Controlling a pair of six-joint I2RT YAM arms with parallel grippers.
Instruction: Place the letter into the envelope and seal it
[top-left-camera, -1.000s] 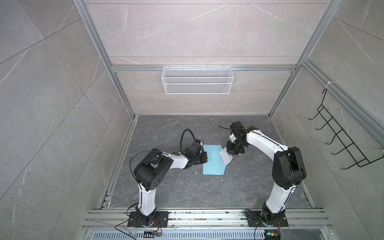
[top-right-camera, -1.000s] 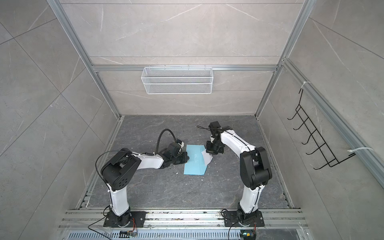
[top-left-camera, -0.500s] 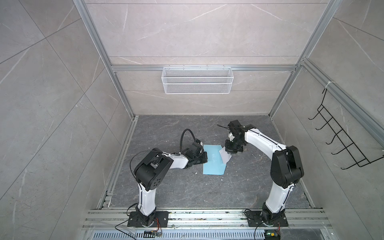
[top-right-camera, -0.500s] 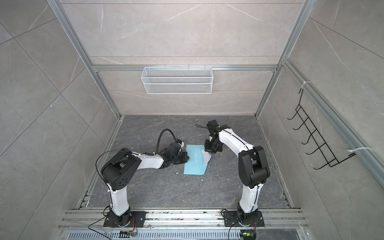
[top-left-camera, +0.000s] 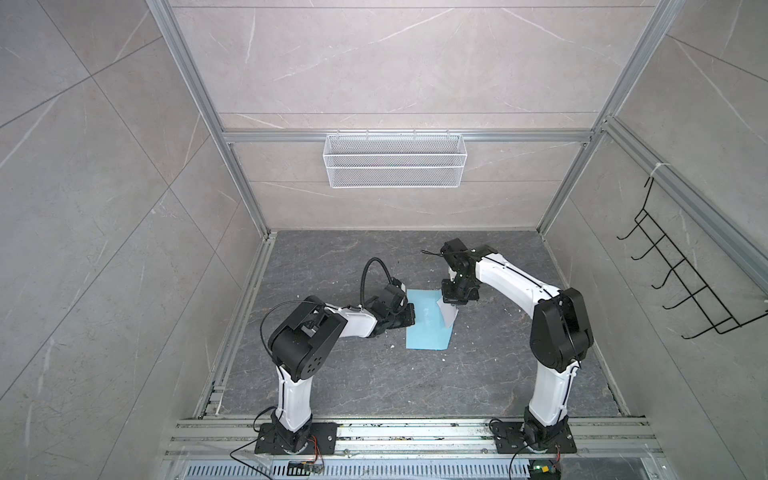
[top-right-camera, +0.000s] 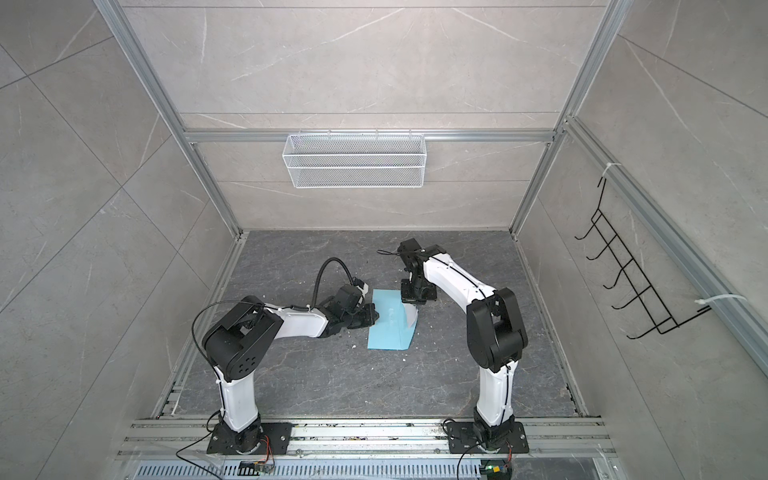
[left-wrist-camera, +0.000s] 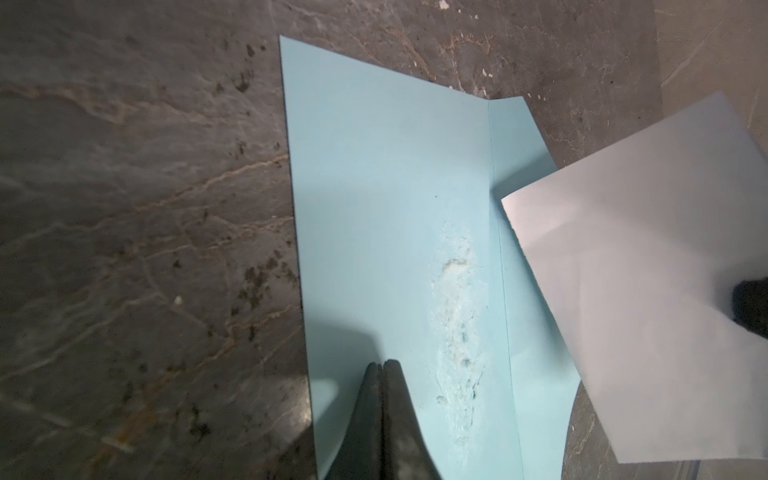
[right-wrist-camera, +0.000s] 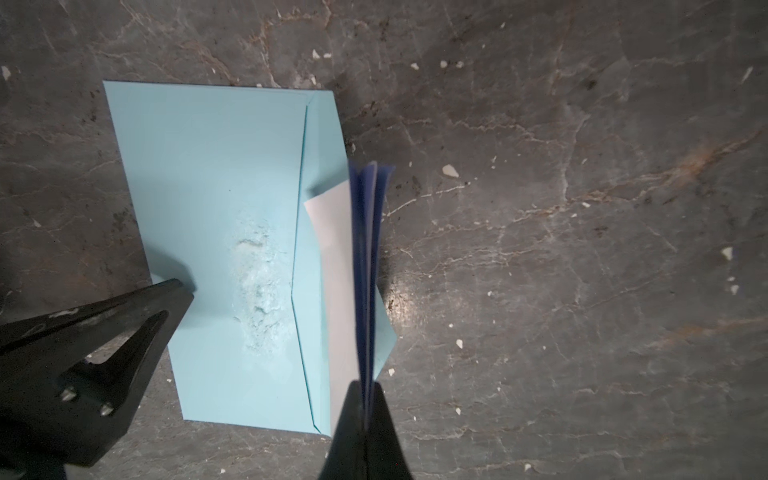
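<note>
My right hand (right-wrist-camera: 365, 390) grips the folded letter (right-wrist-camera: 334, 257), light and limp I judge, by one edge; my closed, empty left hand (left-wrist-camera: 380, 368) apparently pins the slippery envelope (left-wrist-camera: 374, 199).

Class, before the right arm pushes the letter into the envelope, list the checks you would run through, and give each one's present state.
1. Right gripper shut on the folded letter: ok.
2. Envelope lying flat: ok.
3. Flap open, clear of the mouth: ok.
4. Left gripper shut, tips at the envelope's edge; pinning it down: cannot tell.
5. Letter's corner aimed into the mouth: not ok, it hangs slanted over the flap.
6. Mouth gaping enough: cannot tell.
</note>
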